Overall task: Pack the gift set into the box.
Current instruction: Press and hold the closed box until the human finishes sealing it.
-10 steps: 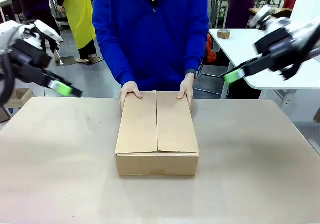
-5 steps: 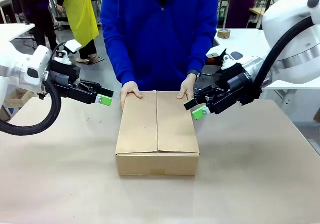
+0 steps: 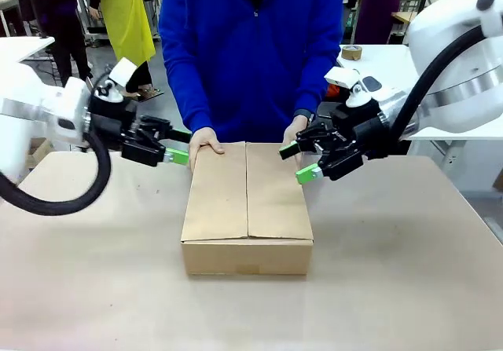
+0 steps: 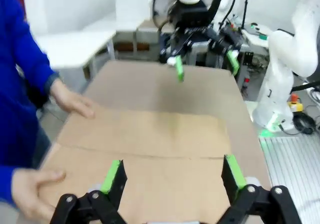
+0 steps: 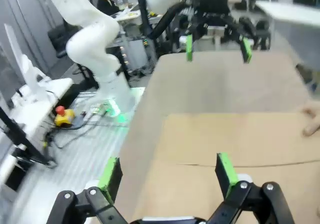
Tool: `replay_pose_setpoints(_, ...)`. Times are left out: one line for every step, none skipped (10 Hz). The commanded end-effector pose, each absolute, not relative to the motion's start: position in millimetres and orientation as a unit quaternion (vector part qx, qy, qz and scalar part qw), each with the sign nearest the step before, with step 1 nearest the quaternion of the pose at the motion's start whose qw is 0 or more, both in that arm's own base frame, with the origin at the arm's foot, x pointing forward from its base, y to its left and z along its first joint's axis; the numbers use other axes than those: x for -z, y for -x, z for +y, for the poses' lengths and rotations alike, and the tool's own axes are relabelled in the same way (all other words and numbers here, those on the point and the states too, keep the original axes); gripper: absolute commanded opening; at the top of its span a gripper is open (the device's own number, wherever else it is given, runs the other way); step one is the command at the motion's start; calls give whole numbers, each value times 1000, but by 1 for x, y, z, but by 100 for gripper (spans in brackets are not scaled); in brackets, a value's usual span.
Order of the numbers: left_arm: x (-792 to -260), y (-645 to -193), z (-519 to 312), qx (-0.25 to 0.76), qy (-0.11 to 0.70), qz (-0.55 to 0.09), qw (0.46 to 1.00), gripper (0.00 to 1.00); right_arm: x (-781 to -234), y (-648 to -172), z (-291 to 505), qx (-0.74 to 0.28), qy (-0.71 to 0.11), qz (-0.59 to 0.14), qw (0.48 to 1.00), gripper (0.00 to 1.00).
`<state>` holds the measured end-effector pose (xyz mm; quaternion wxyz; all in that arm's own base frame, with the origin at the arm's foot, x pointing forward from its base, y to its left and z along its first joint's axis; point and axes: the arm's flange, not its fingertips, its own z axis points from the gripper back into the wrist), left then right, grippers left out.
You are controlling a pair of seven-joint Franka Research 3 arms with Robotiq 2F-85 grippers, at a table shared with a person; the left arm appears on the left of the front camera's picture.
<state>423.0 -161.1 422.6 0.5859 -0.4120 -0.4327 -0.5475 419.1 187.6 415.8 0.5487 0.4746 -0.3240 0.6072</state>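
Fingers of the left gripper (image 3: 179, 147) stand spread wide with nothing between them, the green pads bare. Just past its fingertips lies the box (image 3: 247, 210), a brown cardboard carton with its top flaps folded shut and meeting in a seam down the middle. The gripper's lower pad is just beside the carton's far corner on that side; whether it touches the cardboard cannot be told. Right next to that pad, the person's hand (image 3: 204, 143) lies flat on the far edge of the carton's top. In the left wrist view, the closed top spreads out beneath and beyond the two parted fingers.

Across the carton, the right gripper (image 3: 297, 163) is likewise released and empty, and it points in at the opposite side of the box. Its lower pad sits just beside the long top edge there. The person's other hand (image 3: 295, 139) rests on the far edge just behind its upper finger. The two grippers face each other over the carton, and each wrist view shows the other gripper beyond the cardboard with its fingers parted.

Around both grippers, the box stands on the tan table (image 3: 94, 272), roughly midway between them. The person (image 3: 251, 53), in a blue top, stands at the far side directly behind the box.
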Motion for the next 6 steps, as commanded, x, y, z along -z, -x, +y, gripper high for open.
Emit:
replay_pose_setpoints(-384, -442, -178, 592, 401, -500, 488, 100, -374, -443, 187, -597, -441, -409, 531, 100)
replay_pose_setpoints(-370, -446, -184, 601, 405, -503, 471, 100, -362, -447, 193, -599, -420, -423, 534, 100)
replay_pose_setpoints(-359, -452, -188, 597, 394, -510, 477, 100, -354, -451, 201, -590, -403, -444, 540, 100)
replay_pose_setpoints(-350, -457, -189, 595, 383, -519, 479, 100, -348, -456, 206, -590, -389, -443, 552, 100)
replay_pose_setpoints(-342, -460, -190, 594, 390, -509, 486, 100, -339, -462, 209, -591, -384, -429, 565, 100)
replay_pose_setpoints(-334, -463, -191, 594, 381, -501, 501, 100, -332, -468, 209, -583, -387, -427, 573, 100)
